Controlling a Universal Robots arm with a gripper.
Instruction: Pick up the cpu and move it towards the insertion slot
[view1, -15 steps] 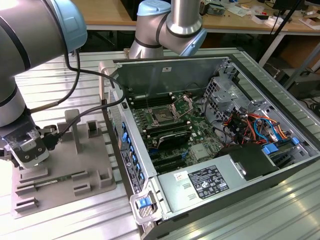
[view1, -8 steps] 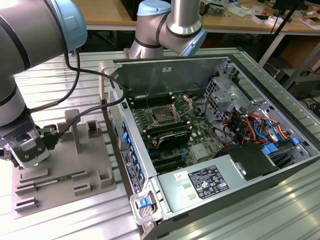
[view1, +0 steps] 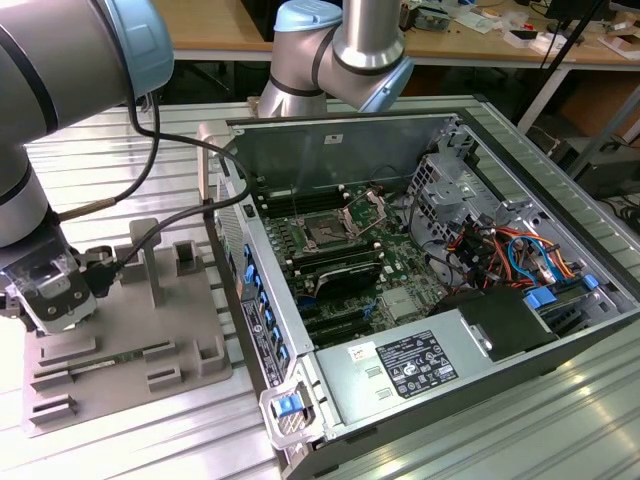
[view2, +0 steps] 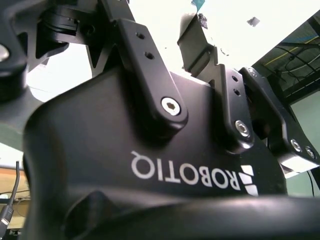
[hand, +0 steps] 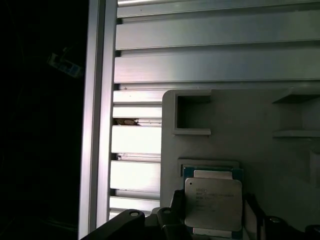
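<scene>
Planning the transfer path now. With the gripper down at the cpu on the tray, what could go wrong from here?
1. The cpu sits inside a raised frame on the grey tray; a tilted lift by the gripper could catch its edge.
2. The case wall stands between tray and insertion slot; a low path may hit it, and the arm's loose cable might snag there.
3. The raised bracket beside the slot could be struck on approach.
</scene>
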